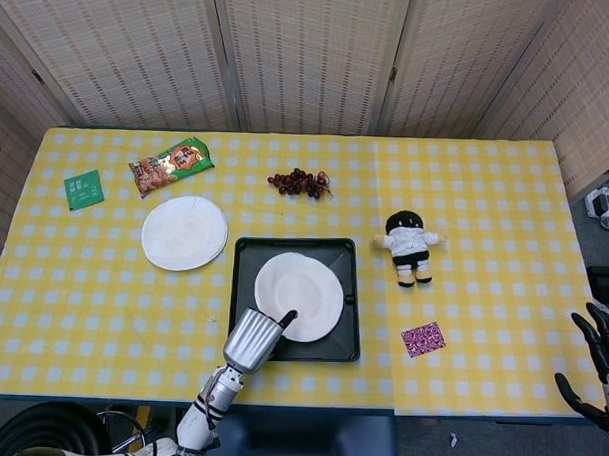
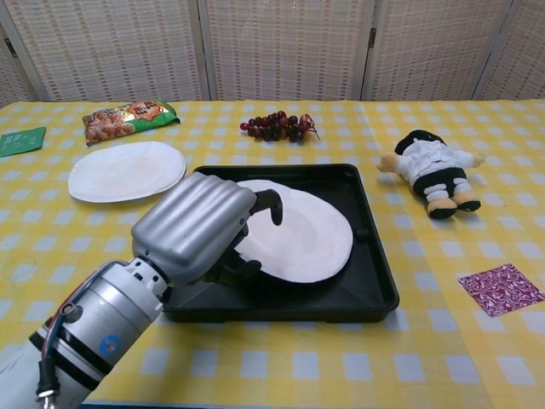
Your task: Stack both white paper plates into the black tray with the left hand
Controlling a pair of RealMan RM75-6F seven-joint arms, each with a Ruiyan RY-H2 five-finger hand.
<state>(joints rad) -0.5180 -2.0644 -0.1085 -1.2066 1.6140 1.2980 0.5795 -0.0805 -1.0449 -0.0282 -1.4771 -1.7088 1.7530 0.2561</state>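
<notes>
White paper plate lies flat in the black tray; the left hand, at its seven o'clock, pinches its rim. Second plate sits at the tray's ten o'clock on the tabletop. Right hand hangs open, fingers apart.

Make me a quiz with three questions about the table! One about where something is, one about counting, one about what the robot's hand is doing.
1. Where is the bunch of grapes?
A. beyond the black tray
B. inside the tray
C. on the doll

2. How many white plates are there?
A. one
B. two
C. four

3. What is the left hand doing?
A. holding the snack bag
B. resting on the doll
C. holding the plate in the tray

Answers:
1 A, the grapes lie on the cloth past the black tray.
2 B, one plate is in the tray and another plate is on the cloth.
3 C, its fingers sit on that plate's near edge.
</notes>
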